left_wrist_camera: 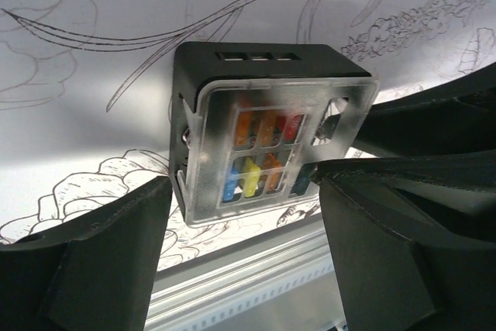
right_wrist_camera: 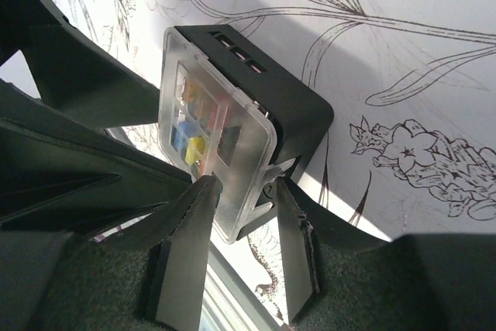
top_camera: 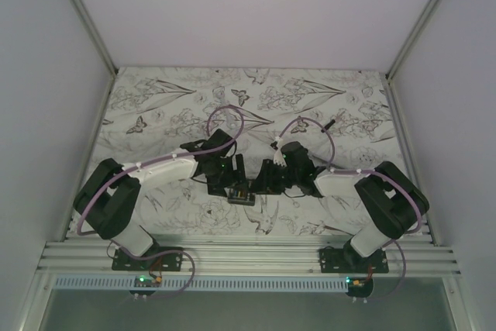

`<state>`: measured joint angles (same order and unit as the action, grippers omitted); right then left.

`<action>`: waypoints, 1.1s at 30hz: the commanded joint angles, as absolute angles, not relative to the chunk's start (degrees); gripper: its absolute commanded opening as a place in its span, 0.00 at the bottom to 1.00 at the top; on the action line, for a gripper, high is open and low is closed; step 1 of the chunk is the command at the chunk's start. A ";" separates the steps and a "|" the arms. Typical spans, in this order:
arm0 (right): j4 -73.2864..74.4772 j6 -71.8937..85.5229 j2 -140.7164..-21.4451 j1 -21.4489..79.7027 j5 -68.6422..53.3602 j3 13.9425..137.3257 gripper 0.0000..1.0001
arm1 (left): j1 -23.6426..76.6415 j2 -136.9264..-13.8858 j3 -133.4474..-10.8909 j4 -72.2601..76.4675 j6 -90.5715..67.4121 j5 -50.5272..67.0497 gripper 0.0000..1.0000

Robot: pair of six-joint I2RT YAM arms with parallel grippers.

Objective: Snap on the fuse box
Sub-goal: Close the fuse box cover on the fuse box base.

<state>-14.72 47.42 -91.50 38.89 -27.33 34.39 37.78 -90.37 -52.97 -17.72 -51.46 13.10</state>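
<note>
Fuse box (left_wrist_camera: 256,67) held between both grippers over near middle of table (top_camera: 325,91). Clear cover (left_wrist_camera: 267,153) sits on black base, coloured fuses visible through it. Left gripper (left_wrist_camera: 244,184) clamped across box sides. Right gripper (right_wrist_camera: 244,195) pinching box edge, cover to base.

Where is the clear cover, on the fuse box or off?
On: the clear cover lies over the fuse box, fuses showing through. Fully snapped: cannot tell.

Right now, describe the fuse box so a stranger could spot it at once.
On the floral-print table, find where the left gripper and right gripper meet. Between them is the fuse box, small, black and square. Only it has a clear lid over orange, red, yellow and blue fuses.
</note>
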 commanded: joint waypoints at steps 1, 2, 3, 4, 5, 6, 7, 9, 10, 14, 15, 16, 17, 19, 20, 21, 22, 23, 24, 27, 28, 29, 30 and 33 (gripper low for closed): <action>-11.67 44.68 -90.20 39.56 -23.86 36.13 0.45 | 37.81 -89.42 -51.08 -18.43 -52.40 11.60 0.79; -11.24 44.33 -88.25 39.57 -23.35 36.05 0.46 | 37.77 -89.19 -50.87 -18.45 -52.53 11.48 0.80; -10.60 44.03 -87.37 39.58 -22.80 36.04 0.47 | 37.79 -89.05 -50.67 -18.46 -52.62 11.55 0.79; -9.66 43.69 -86.50 39.58 -22.24 36.08 0.49 | 37.74 -88.90 -50.44 -18.45 -52.79 11.65 0.79; -8.58 43.03 -85.66 39.60 -21.67 36.18 0.51 | 37.83 -88.73 -50.31 -18.41 -52.94 11.68 0.79; -7.42 42.61 -84.91 39.56 -21.10 36.27 0.51 | 37.87 -88.58 -50.08 -18.44 -53.03 11.79 0.79; -6.20 42.28 -84.16 39.56 -20.55 36.25 0.52 | 37.81 -88.42 -49.91 -18.39 -53.08 11.78 0.79; -4.49 41.81 -83.02 39.62 -19.88 36.01 0.52 | 37.91 -88.09 -49.60 -18.37 -53.24 11.78 0.79; -4.07 41.76 -82.57 39.72 -19.93 35.70 0.52 | 37.95 -88.03 -49.57 -18.36 -53.26 11.90 0.78; -3.77 41.99 -81.91 40.78 -20.01 34.75 0.49 | 38.61 -88.44 -49.98 -18.15 -53.51 12.36 0.76; -3.93 42.05 -81.99 40.98 -20.03 34.60 0.48 | 38.83 -88.51 -50.06 -18.07 -53.60 12.40 0.75; -4.18 42.14 -82.18 41.16 -20.15 34.47 0.46 | 38.92 -88.57 -50.17 -17.96 -53.61 12.39 0.73; -4.64 42.30 -82.32 41.27 -20.28 34.30 0.45 | 39.04 -88.57 -50.14 -17.85 -53.69 12.51 0.72; -5.51 42.59 -82.78 41.58 -21.00 34.25 0.41 | 39.06 -88.45 -50.02 -17.74 -53.78 12.48 0.70; -5.67 42.65 -83.24 41.72 -21.20 34.24 0.40 | 39.06 -88.28 -49.95 -17.75 -53.79 12.40 0.69; -5.72 42.61 -83.66 41.81 -21.28 34.28 0.39 | 39.04 -88.30 -49.86 -17.74 -53.83 12.39 0.68; -5.87 42.50 -84.00 41.93 -21.41 34.30 0.37 | 39.10 -88.29 -49.78 -17.68 -53.87 12.40 0.67; -6.14 42.47 -84.59 41.97 -21.52 34.28 0.35 | 39.15 -88.34 -49.76 -17.62 -53.88 12.43 0.66; -6.45 42.45 -85.02 41.97 -21.72 34.28 0.33 | 39.13 -88.45 -49.75 -17.62 -53.92 12.44 0.64; -7.74 42.45 -86.57 42.03 -22.59 34.28 0.31 | 39.33 -89.03 -49.67 -17.50 -53.96 12.57 0.60; -8.01 42.45 -87.09 42.06 -22.66 34.35 0.30 | 39.29 -89.32 -49.66 -17.41 -53.96 12.65 0.59; -8.16 42.37 -87.53 42.07 -22.74 34.48 0.29 | 39.38 -89.51 -49.61 -17.40 -54.04 12.72 0.57; -8.17 42.03 -88.05 42.09 -22.84 34.67 0.27 | 39.40 -89.71 -49.58 -17.34 -54.05 12.87 0.56; -7.72 41.43 -89.17 42.07 -23.02 35.10 0.25 | 39.56 -90.07 -49.04 -17.20 -54.18 12.85 0.53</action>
<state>-7.62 42.81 -86.98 41.52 -23.38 34.17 39.03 -89.30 -50.24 -17.63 -53.32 12.23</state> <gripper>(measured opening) 0.263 0.546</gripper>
